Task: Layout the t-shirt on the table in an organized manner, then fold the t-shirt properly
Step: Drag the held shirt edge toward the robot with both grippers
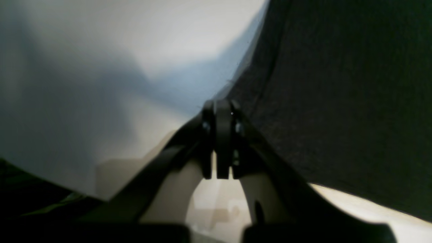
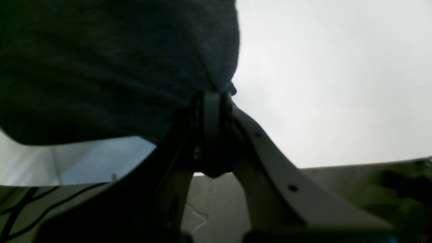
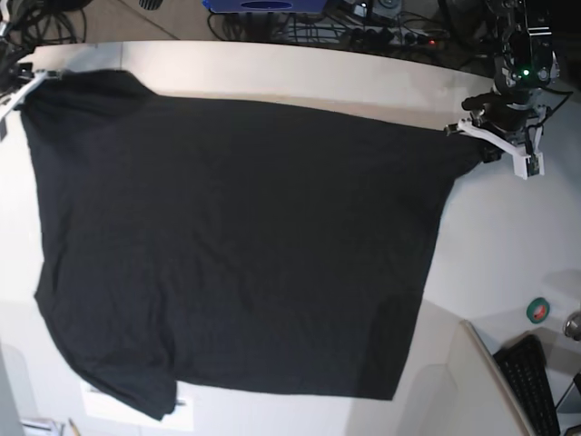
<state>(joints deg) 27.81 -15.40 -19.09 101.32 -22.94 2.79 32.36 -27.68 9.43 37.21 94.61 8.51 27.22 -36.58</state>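
Note:
The black t-shirt (image 3: 236, 245) lies spread wide over the white table (image 3: 508, 236), plain side up; its print is hidden. My left gripper (image 3: 451, 130) is shut on the shirt's far right corner. In the left wrist view the closed gripper (image 1: 222, 108) pinches the cloth edge, with the shirt (image 1: 337, 101) to the right and the table (image 1: 101, 67) to the left. My right gripper (image 3: 27, 84) is shut on the far left corner. In the right wrist view the gripper (image 2: 216, 96) pinches the shirt (image 2: 101, 67), with the table (image 2: 337, 84) to the right.
A green tape roll (image 3: 538, 312) sits near the right edge. A black keyboard (image 3: 536, 381) lies off the front right corner. Cables (image 3: 363, 18) and a blue object (image 3: 263, 4) are behind the table. A white label (image 3: 118, 404) shows under the shirt's near left corner.

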